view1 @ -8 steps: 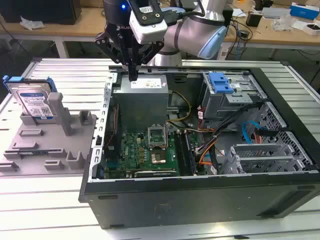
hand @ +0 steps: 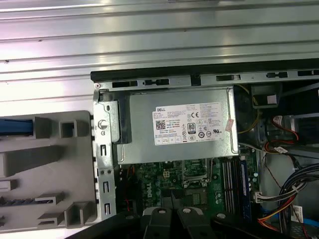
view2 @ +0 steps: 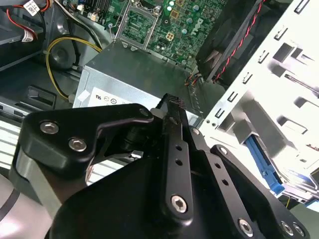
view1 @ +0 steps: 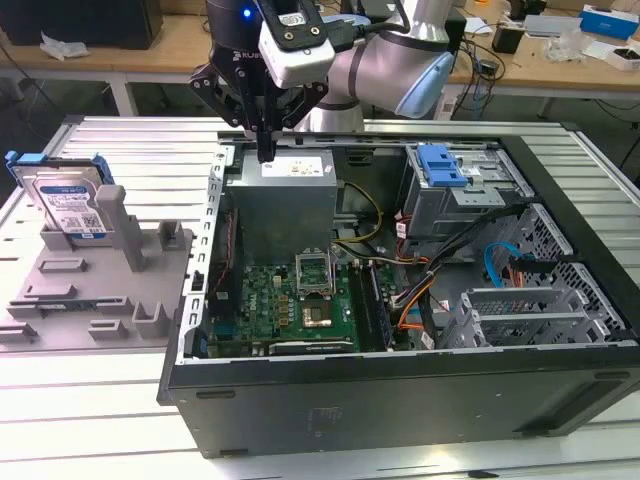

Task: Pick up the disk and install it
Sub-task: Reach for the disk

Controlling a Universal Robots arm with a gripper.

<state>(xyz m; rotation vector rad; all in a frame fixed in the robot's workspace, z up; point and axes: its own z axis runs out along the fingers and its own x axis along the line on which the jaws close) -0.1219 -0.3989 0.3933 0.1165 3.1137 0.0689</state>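
Observation:
The disk (view1: 70,203), silver with a white-and-blue label and a blue frame, stands upright in a grey holder (view1: 95,285) on the exterior view's left, outside the computer case. Its blue edge (hand: 15,127) shows in the first wrist view. My gripper (view1: 266,152) hangs over the case's rear corner, just above the grey power supply (view1: 285,195), well to the right of the disk. Its fingers (hand: 172,216) are shut together with nothing between them, and they point down at the power supply (hand: 179,127). The second wrist view shows the gripper (view2: 172,102) from behind.
The open computer case (view1: 400,390) lies on a slatted metal table (view1: 120,150). Inside are a green motherboard (view1: 290,300), cables, and a drive cage with a blue latch (view1: 443,165) on the exterior view's right. Benches with clutter stand behind.

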